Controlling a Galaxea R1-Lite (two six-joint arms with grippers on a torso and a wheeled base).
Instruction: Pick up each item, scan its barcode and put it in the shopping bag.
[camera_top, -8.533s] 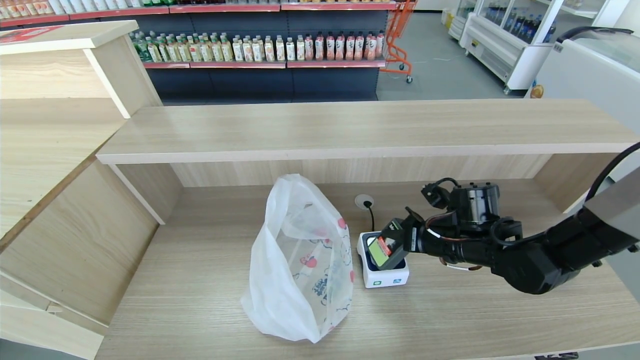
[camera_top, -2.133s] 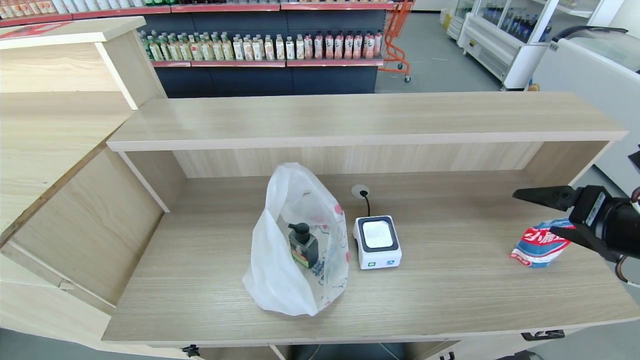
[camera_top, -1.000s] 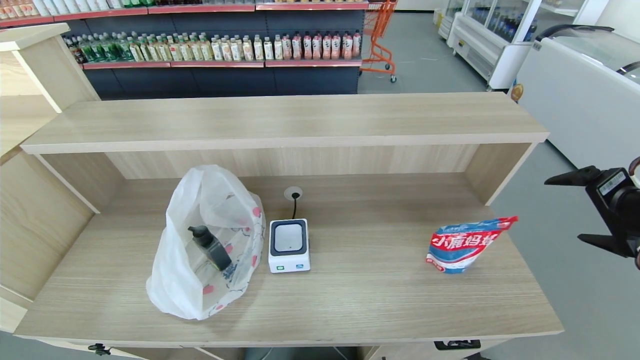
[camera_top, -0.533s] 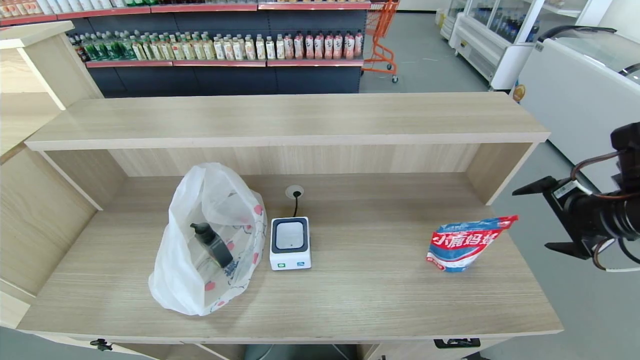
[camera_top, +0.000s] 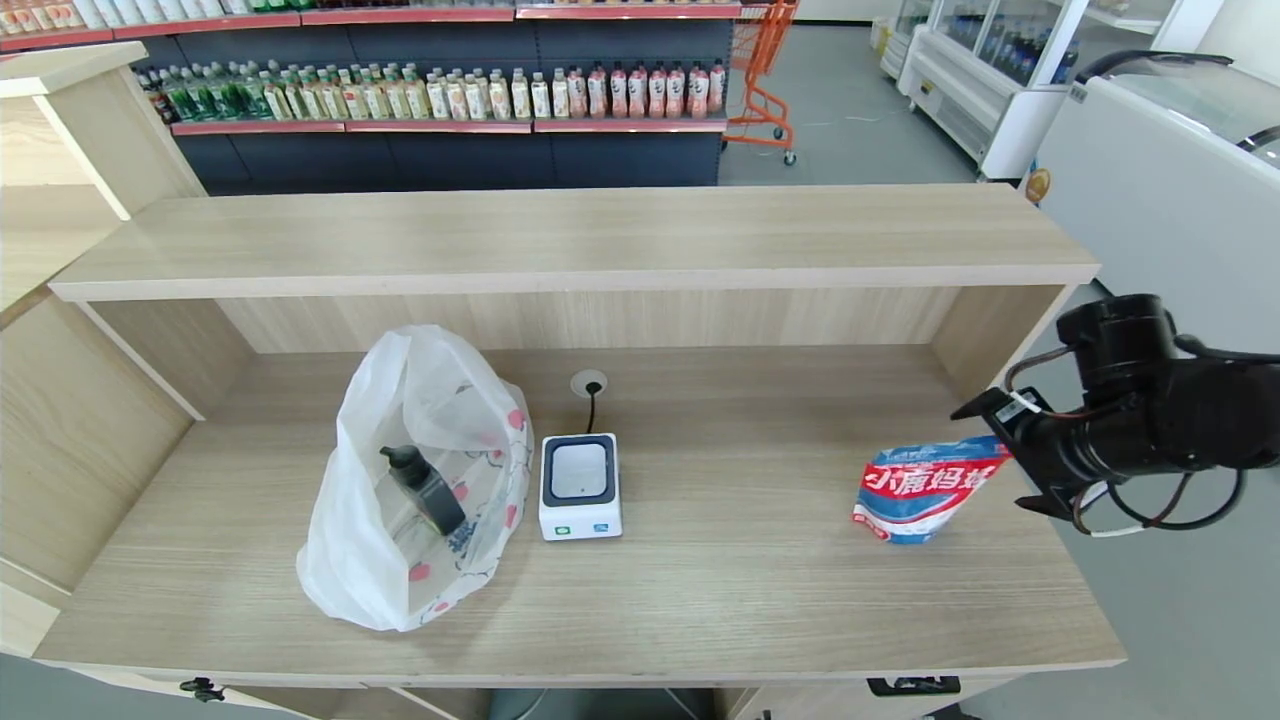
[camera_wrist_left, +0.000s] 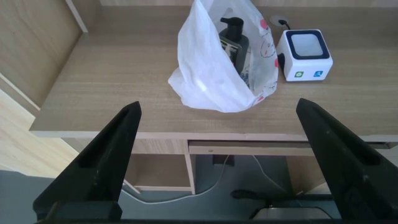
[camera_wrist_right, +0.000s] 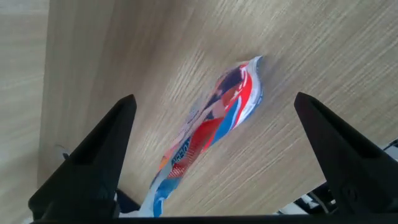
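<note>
One shopping bag, one pump bottle, one scanner — and one pouch.

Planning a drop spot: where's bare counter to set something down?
Widest bare patch: counter between scanner and pouch. Also the front strip and left of the shopping bag. Crowded: bag beside scanner; right claw open at the pouch.

Left tool spread wide; on the counter, shopping bag holds 1 pump bottle, scanner just beside.

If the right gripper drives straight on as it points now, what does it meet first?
Likely the red-and-blue pouch, which sits in line between the open jaws of the right gripper; depth is unclear.
</note>
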